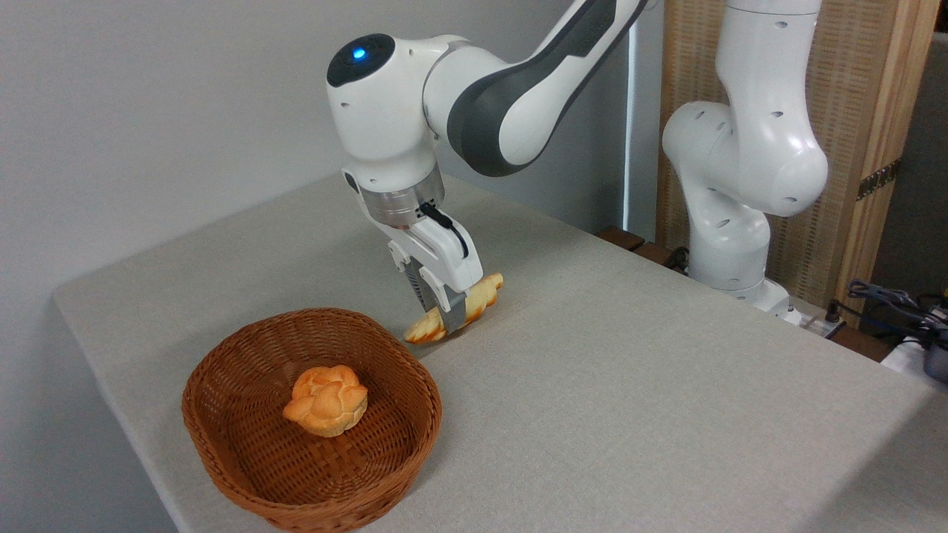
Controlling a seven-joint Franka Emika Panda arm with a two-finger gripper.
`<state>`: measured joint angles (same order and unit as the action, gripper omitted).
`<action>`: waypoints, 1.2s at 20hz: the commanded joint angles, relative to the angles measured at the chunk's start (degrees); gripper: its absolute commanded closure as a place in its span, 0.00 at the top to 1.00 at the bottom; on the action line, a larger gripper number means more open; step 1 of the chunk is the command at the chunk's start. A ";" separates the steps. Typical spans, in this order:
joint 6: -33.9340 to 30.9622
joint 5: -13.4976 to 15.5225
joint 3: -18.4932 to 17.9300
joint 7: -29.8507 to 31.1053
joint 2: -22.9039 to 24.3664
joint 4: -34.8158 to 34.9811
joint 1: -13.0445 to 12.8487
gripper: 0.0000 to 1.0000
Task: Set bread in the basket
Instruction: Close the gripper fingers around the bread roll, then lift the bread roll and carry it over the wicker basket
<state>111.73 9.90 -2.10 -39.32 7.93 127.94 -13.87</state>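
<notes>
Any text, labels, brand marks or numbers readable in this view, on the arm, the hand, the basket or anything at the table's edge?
None readable.
Arm: plain white and grey shell, only a blue light, no lettering.
Hand, bread, basket, bun, table: no markings.
Cables and gear at far right: too small to tell.

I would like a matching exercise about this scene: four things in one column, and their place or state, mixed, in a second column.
Things:
1. bread
2. bun
3. basket
4. gripper

Places or states:
a. lies inside the basket
b. shut on the bread
c. stands on the table, near its front corner
d. held just beyond the basket's far rim

Pairs: 1-d, 2-a, 3-c, 4-b
</notes>
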 commanded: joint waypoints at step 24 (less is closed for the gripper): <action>7.34 16.55 -8.01 -0.50 -8.01 -19.83 0.69 0.44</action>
<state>117.00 23.47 -9.02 -39.37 1.76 110.41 -13.40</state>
